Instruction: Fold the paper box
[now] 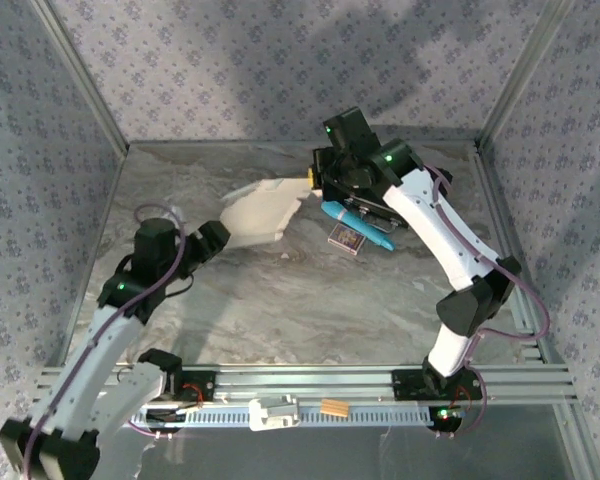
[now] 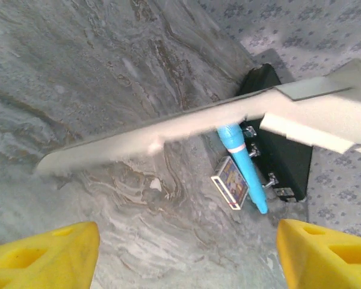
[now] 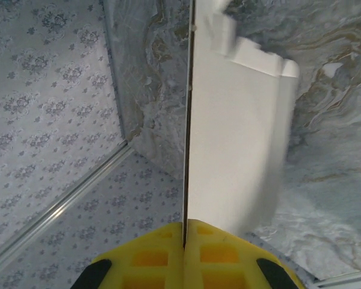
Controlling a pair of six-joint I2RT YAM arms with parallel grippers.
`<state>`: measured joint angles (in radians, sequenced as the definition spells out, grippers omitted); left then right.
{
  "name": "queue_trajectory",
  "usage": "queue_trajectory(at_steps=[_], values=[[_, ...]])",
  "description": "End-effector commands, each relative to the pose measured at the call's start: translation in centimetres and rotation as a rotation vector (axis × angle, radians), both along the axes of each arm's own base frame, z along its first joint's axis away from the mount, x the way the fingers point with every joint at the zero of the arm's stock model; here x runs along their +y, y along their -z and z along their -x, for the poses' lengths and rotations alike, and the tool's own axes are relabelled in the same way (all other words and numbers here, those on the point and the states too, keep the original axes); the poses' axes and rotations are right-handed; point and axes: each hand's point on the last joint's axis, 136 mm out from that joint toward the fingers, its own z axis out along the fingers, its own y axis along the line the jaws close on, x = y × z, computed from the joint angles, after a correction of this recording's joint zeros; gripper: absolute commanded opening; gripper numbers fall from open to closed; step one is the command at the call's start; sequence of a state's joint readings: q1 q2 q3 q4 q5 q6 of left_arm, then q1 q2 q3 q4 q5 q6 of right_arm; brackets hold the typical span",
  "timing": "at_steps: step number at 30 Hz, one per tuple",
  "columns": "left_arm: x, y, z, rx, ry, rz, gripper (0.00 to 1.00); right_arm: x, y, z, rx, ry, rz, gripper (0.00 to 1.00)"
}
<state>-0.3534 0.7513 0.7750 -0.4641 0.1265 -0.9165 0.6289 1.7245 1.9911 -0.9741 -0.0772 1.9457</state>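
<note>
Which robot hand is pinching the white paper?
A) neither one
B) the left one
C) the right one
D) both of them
C: the right fingers are pressed shut on the edge of the paper box, while the left fingers stand wide apart with nothing between them.

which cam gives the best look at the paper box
Top external: the paper box shows most of its outline, flaps included, between the two arms. Left wrist sees the paper box nearly edge-on, as a blurred slanted strip. Right wrist shows one panel of the paper box rising from the shut right gripper.
</note>
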Motion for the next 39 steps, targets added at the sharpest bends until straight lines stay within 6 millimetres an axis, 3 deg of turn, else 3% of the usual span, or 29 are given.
queue_trajectory(at_steps=[1,6,11,13,15,19,26,29,33,39], values=[[1.6,0.6,2.6,0.018,-0.015,-0.028,0.78,-3.3,-0.7,2.1,-0.026,0.006,0.096,0.0],[2.6,0.0,3.9,-0.012,-0.059,0.035,0.73,-5.9,-1.0,5.8,0.009,-0.033,0.133,0.0],[4.9,-1.8,2.9,-0.035,-0.191,0.04,0.67,-9.1,-2.1,10.6,0.025,-0.093,0.2,0.0],[5.0,-2.0,2.1,-0.028,-0.206,0.043,0.66,-9.7,-1.6,12.4,0.078,-0.109,0.195,0.0],[4.7,-1.6,1.4,-0.001,-0.196,0.04,0.66,-8.9,-0.7,12.6,0.109,-0.116,0.173,0.0],[4.2,0.3,0.6,0.089,-0.179,0.017,0.64,-5.2,1.1,8.9,0.121,-0.149,0.233,0.0],[5.6,1.4,1.2,0.125,-0.207,-0.035,0.63,5.7,5.3,-0.9,0.027,-0.281,0.323,0.0],[6.9,3.4,2.4,0.204,-0.236,-0.067,0.62,9.8,7.4,-4.0,-0.075,-0.341,0.29,0.0],[8.4,5.5,3.0,0.257,-0.26,-0.072,0.54,12.3,10.1,-5.1,-0.121,-0.426,0.305,0.0],[8.2,8.2,1.5,0.249,-0.225,-0.06,0.42,14.2,11.0,-4.8,-0.285,-0.539,0.247,0.0]])
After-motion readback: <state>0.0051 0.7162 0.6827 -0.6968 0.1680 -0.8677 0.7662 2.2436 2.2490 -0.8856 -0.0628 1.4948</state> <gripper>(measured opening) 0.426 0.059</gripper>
